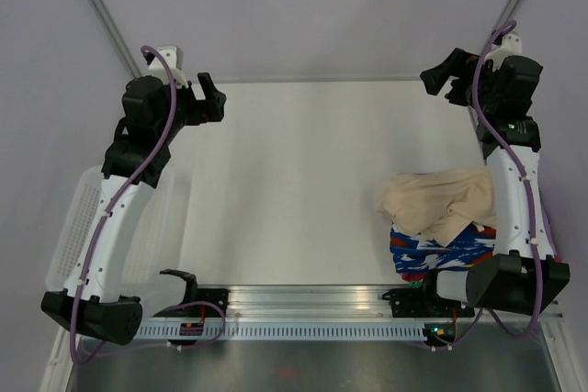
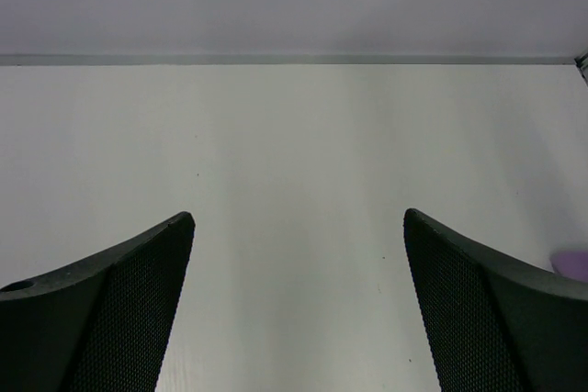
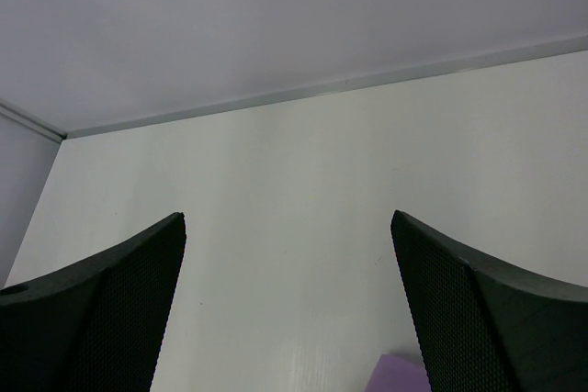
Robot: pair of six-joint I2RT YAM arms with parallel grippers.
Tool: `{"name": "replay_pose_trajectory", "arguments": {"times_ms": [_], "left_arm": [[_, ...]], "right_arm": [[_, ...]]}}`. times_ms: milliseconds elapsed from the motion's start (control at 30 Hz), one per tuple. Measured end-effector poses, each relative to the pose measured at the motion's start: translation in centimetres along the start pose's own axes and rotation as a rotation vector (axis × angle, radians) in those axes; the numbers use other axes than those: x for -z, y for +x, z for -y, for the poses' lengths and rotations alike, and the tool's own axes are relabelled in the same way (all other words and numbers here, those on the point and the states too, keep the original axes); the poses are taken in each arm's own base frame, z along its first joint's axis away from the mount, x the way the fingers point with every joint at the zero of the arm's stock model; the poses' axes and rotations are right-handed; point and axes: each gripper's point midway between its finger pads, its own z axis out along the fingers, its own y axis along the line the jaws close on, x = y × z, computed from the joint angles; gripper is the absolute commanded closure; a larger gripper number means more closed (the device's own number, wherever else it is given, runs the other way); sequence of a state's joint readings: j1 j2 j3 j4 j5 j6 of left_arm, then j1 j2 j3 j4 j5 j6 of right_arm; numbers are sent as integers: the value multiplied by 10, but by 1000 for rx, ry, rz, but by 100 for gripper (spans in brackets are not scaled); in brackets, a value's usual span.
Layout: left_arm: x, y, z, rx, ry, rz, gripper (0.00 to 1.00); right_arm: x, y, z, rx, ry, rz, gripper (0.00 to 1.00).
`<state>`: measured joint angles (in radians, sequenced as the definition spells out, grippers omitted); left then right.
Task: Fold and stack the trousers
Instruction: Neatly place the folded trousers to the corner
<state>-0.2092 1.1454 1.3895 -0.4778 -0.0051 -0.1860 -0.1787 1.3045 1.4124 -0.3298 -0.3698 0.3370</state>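
Note:
The beige trousers (image 1: 439, 201) lie crumpled on top of a pile of clothes at the right side of the table, partly behind my right arm. My left gripper (image 1: 214, 96) is raised over the far left of the table, open and empty; its fingers (image 2: 119, 309) frame only bare table in the left wrist view. My right gripper (image 1: 443, 73) is raised over the far right corner, open and empty; its fingers (image 3: 478, 309) frame mostly bare table and the back wall. Both wrist views show a small part of the trousers, which looks purple there.
A blue, white and red patterned garment (image 1: 432, 252) lies under the trousers. A white mesh basket (image 1: 78, 218) stands at the left table edge beneath my left arm. The white tabletop (image 1: 294, 181) spreads between the arms.

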Motion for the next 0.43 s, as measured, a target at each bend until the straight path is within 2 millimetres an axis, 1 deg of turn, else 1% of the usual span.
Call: {"name": "replay_pose_trajectory", "arguments": {"times_ms": [167, 367, 433], "left_arm": [[-4, 3, -2, 12, -10, 9, 0], [-12, 16, -8, 33, -37, 0, 0], [-12, 17, -10, 36, -47, 0, 0]], "right_arm": [[-4, 4, -1, -1, -5, -12, 2], [-6, 5, -1, -2, -6, -17, 2], [-6, 5, -2, -1, -6, -16, 2]]}}
